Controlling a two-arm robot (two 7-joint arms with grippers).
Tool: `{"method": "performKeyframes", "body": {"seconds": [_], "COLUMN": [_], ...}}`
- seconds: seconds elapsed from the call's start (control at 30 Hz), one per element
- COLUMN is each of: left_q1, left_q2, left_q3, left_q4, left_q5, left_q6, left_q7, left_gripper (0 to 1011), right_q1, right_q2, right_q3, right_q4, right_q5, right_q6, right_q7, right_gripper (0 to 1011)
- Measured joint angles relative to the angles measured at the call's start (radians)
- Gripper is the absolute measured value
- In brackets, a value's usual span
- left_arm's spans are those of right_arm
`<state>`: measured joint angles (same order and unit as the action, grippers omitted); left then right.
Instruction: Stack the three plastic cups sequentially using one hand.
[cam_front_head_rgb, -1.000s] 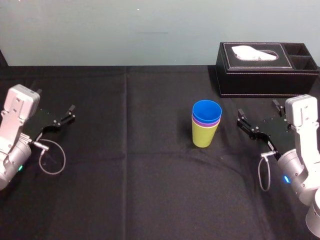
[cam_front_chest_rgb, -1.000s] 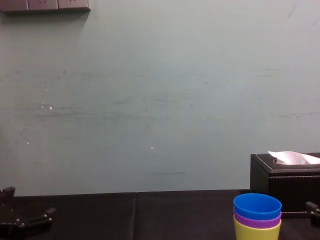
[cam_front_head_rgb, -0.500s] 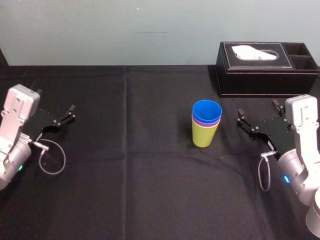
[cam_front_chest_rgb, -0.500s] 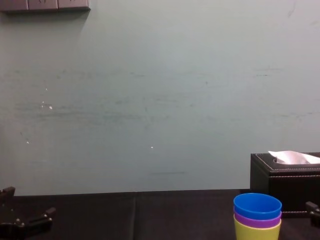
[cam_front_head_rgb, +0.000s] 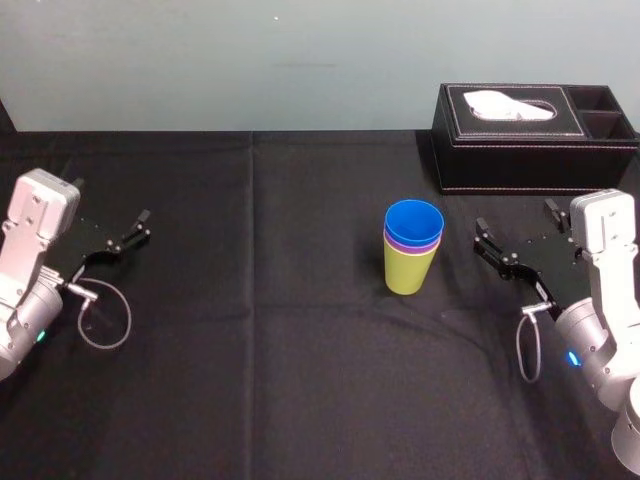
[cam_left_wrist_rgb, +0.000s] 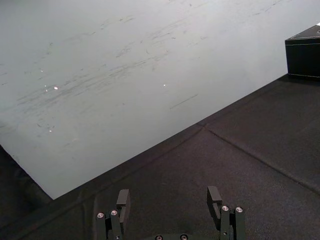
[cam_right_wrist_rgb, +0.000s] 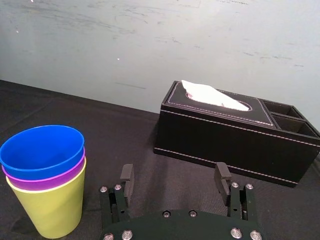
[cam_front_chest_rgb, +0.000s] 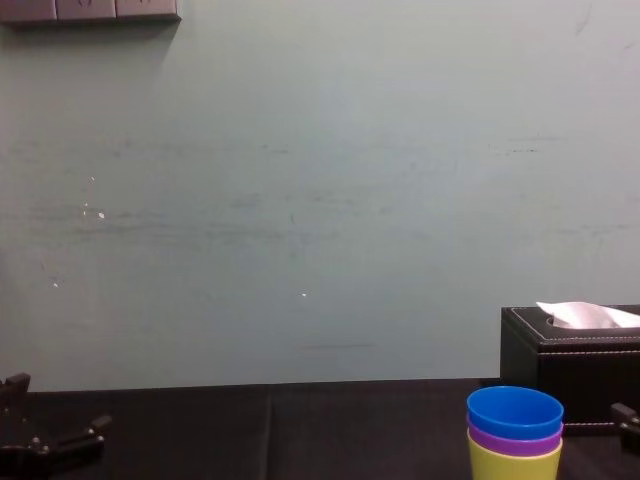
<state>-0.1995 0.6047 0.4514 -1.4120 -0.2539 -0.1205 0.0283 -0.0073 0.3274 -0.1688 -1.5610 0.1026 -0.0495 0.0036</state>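
Note:
The three plastic cups stand nested in one upright stack on the black cloth: the blue cup (cam_front_head_rgb: 414, 220) innermost on top, the purple cup (cam_front_head_rgb: 412, 243) around it, the lime-green cup (cam_front_head_rgb: 409, 272) at the bottom. The same stack shows in the right wrist view, with the blue cup (cam_right_wrist_rgb: 42, 151), and low in the chest view (cam_front_chest_rgb: 514, 412). My right gripper (cam_front_head_rgb: 513, 235) (cam_right_wrist_rgb: 172, 178) rests open and empty to the right of the stack, apart from it. My left gripper (cam_front_head_rgb: 108, 228) (cam_left_wrist_rgb: 167, 197) sits open and empty at the far left of the table.
A black leather tissue box (cam_front_head_rgb: 532, 137) with a white tissue stands at the back right, behind my right gripper. The black tablecloth (cam_front_head_rgb: 260, 330) covers the table up to the pale wall at the back.

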Motion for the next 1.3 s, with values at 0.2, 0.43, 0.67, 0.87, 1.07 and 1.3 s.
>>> {"method": "performKeyframes", "body": {"seconds": [0.2,0.43,0.67,0.87,1.07,1.3], "left_q1": [0.0,0.0,0.0,0.0,0.0,0.0], "left_q2": [0.0,0.0,0.0,0.0,0.0,0.0], "left_q3": [0.0,0.0,0.0,0.0,0.0,0.0], "left_q4": [0.0,0.0,0.0,0.0,0.0,0.0], "left_q5": [0.0,0.0,0.0,0.0,0.0,0.0], "left_q6": [0.0,0.0,0.0,0.0,0.0,0.0], "left_q7": [0.0,0.0,0.0,0.0,0.0,0.0], "left_gripper": [1011,1011,1011,1011,1011,1011], "right_q1": [0.0,0.0,0.0,0.0,0.0,0.0], "right_q2": [0.0,0.0,0.0,0.0,0.0,0.0], "right_q3": [0.0,0.0,0.0,0.0,0.0,0.0], "right_q4": [0.0,0.0,0.0,0.0,0.0,0.0], "right_q5": [0.0,0.0,0.0,0.0,0.0,0.0], "right_q6": [0.0,0.0,0.0,0.0,0.0,0.0], "right_q7": [0.0,0.0,0.0,0.0,0.0,0.0], "right_gripper": [1003,1003,1003,1003,1003,1003]}}
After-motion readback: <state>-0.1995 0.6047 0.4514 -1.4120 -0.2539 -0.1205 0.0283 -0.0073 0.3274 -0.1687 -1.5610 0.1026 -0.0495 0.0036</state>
